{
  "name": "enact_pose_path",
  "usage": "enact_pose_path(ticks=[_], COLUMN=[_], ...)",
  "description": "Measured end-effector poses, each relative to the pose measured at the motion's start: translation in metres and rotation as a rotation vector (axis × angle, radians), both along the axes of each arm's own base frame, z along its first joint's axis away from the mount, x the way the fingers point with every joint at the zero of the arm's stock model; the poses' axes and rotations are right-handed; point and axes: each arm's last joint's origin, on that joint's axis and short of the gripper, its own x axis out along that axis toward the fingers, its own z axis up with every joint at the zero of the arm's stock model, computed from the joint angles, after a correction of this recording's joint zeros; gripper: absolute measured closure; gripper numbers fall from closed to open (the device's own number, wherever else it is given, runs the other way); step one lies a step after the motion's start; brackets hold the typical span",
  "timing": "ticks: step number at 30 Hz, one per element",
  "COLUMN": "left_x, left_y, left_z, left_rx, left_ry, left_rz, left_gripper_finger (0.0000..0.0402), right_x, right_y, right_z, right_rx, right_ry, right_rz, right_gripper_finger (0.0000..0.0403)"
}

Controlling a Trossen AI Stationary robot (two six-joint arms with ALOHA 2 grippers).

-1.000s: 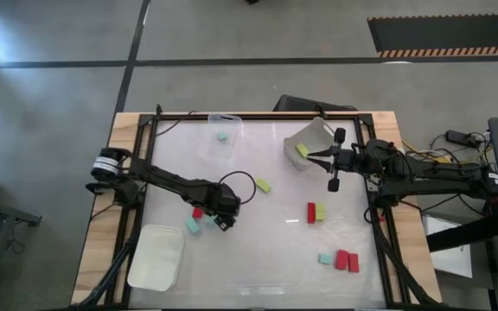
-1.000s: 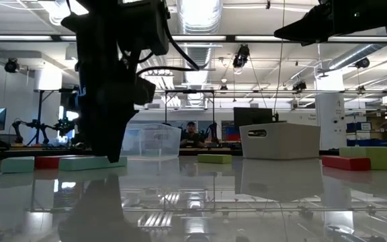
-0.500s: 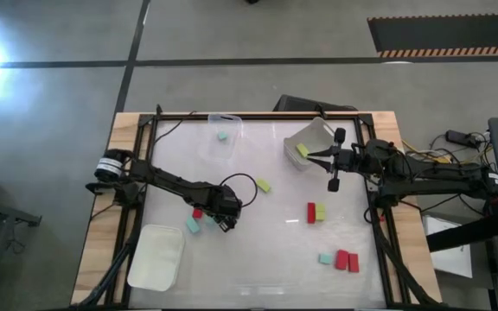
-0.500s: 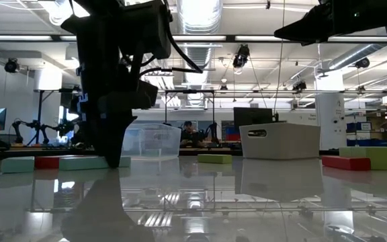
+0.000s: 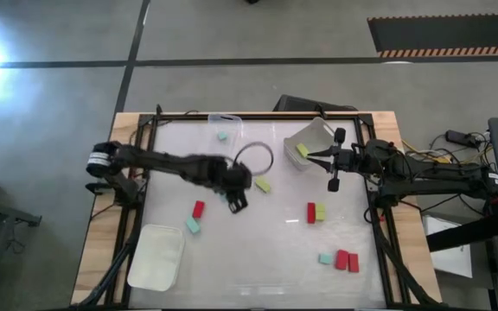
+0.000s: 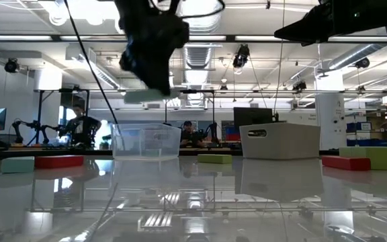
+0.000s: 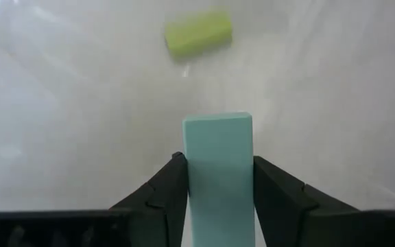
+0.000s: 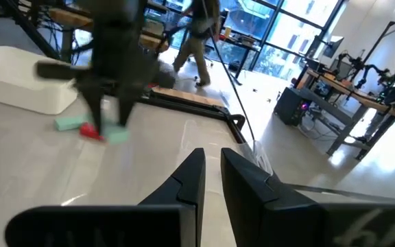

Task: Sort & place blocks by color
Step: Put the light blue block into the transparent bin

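My left gripper (image 5: pixel 235 203) hangs over the middle of the table, shut on a mint-teal block (image 7: pixel 218 165) that also shows raised well above the table in the low view (image 6: pixel 146 96). On the table below lie a red block (image 5: pixel 198 208) and a teal block (image 5: pixel 193 225). A yellow-green block (image 5: pixel 264 185) lies just beyond the gripper. My right gripper (image 5: pixel 332 166) waits shut and level near the far right, holding nothing. More blocks, red, yellow-green and teal, lie at the right (image 5: pixel 316 212) and near right (image 5: pixel 341 259). My left gripper pinches the teal block's two long sides (image 7: pixel 192 180) between its two fingers (image 7: pixel 172 189). The fingers slant steeply down from above and cross the block, whose free end sticks out past the fingertips. The block is lifted clear of the table.
A clear tray (image 5: pixel 223 134) at the far middle holds a teal block. A white tray (image 5: pixel 311 138) at the far right holds a yellow-green block. Another white tray (image 5: pixel 156 257) lies at the near left. People stand in the room behind the table.
My left gripper has taken hold of a teal block beside the red one and risen with it, drifting toward the far and right edges. The block is now lifted clear of the table. The red block and the other teal block stay where they were.
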Motion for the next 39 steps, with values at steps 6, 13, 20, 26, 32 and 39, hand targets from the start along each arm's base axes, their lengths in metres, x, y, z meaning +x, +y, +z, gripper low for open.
enact_pose_path(ticks=[6, 13, 20, 26, 32, 39], left_x=[-0.003, -0.027, -0.050, -0.060, -0.052, -0.046], left_y=[0.056, 0.120, 0.175, 0.191, 0.197, 0.202], left_z=[0.032, 0.034, 0.015, 0.004, -0.009, -0.030], left_rx=[0.115, 0.331, 0.387, 0.304, 0.286, 0.241], left_ry=[-0.037, 0.188, 0.242, 0.179, 0.167, 0.202], left_rz=[-0.047, -0.425, -0.645, -0.674, -0.681, -0.690], left_gripper_finger=[0.0281, 0.0280, 0.0279, 0.0279, 0.0279, 0.0279], right_x=[0.000, 0.000, 0.000, 0.000, 0.000, 0.000], right_y=[0.000, 0.000, 0.000, 0.000, 0.000, 0.000], right_z=[0.000, 0.000, 0.000, 0.000, 0.000, 0.000], right_rx=[0.001, -0.006, -0.007, -0.020, -0.020, -0.022], right_ry=[0.004, 0.001, 0.001, 0.004, 0.003, 0.004], right_rz=[0.000, 0.001, 0.001, 0.002, 0.002, 0.002], right_gripper_finger=[0.0365, 0.0365, 0.0365, 0.0365, 0.0365, 0.0365])
